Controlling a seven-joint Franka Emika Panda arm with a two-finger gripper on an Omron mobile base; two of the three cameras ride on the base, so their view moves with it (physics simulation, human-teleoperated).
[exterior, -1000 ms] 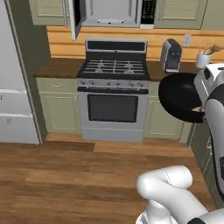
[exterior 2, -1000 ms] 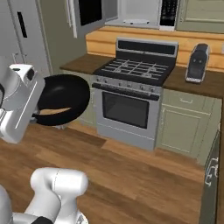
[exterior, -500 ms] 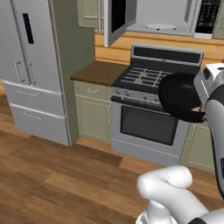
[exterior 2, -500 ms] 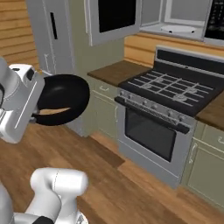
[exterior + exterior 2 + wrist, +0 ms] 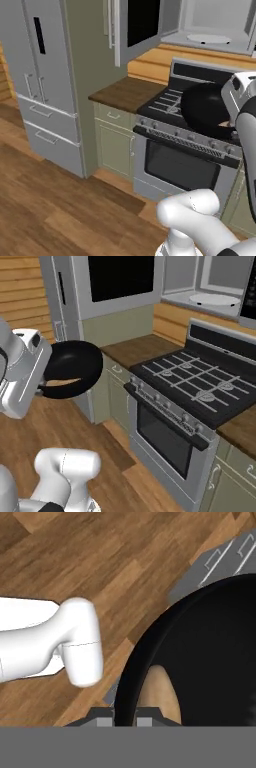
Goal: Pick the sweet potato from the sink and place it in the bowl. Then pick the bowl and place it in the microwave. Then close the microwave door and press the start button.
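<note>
Bowl [image 5: 200,657] rim pinched between my gripper's [image 5: 125,721] fingers at one edge, sweet potato [image 5: 161,694] loose inside, close to the held rim. Risk, as I judge it: a single-edge grip lets the bowl tip during travel, and the potato rolls out. I hold the arm raised and folded, wrist level, bowl [image 5: 70,374] out in front above the wood floor [image 5: 75,426]. Further off, the stove [image 5: 195,401]; above it the microwave [image 5: 215,286] stands open, its door [image 5: 137,27] swung wide, so clipping it on approach is possible.

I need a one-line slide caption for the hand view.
Claw gripping the black bowl by its rim, sweet potato inside, above the wooden floor.
</note>
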